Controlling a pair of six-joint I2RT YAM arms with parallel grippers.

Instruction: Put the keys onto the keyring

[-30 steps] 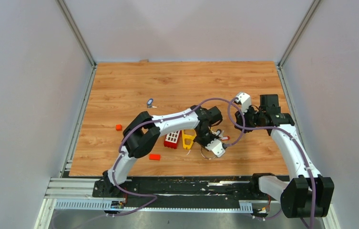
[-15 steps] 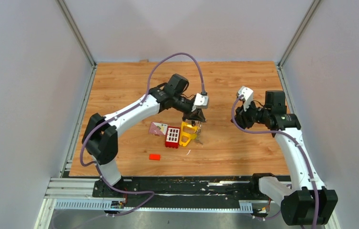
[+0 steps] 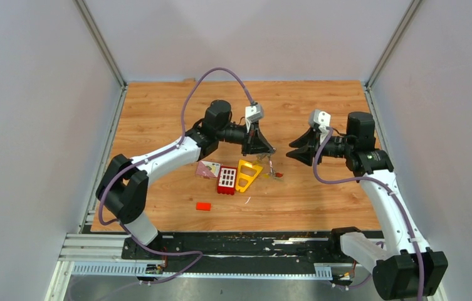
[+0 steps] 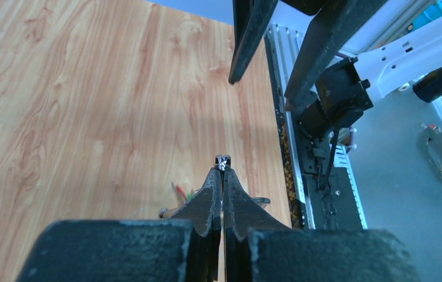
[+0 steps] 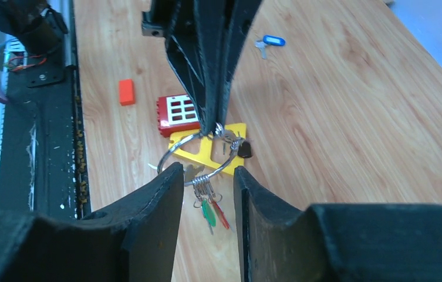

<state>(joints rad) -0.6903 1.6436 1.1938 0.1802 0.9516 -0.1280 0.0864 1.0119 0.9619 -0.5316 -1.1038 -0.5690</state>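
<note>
My left gripper (image 3: 271,152) is shut on the keyring (image 5: 175,149), a thin silver wire ring that it holds up above the table. In the left wrist view the wire shows pinched at the fingertips (image 4: 222,163). A green key (image 5: 208,212) and a red key (image 5: 222,215) hang from the ring's lower side; they also show in the top view (image 3: 276,174). A blue key (image 5: 271,40) lies alone on the table farther back. My right gripper (image 5: 208,187) is open and empty, its fingers a short way to the right of the ring without touching it.
Below the ring lie the yellow triangular frame (image 3: 247,175), a red block with holes (image 3: 226,180) and a pink piece (image 3: 207,168). A small red block (image 3: 204,205) lies nearer the front edge. A black rail (image 3: 252,241) runs along the near edge.
My left gripper has lifted the keyring from beside the yellow frame and carried it up. My right gripper has turned towards the ring with its fingers spread.
</note>
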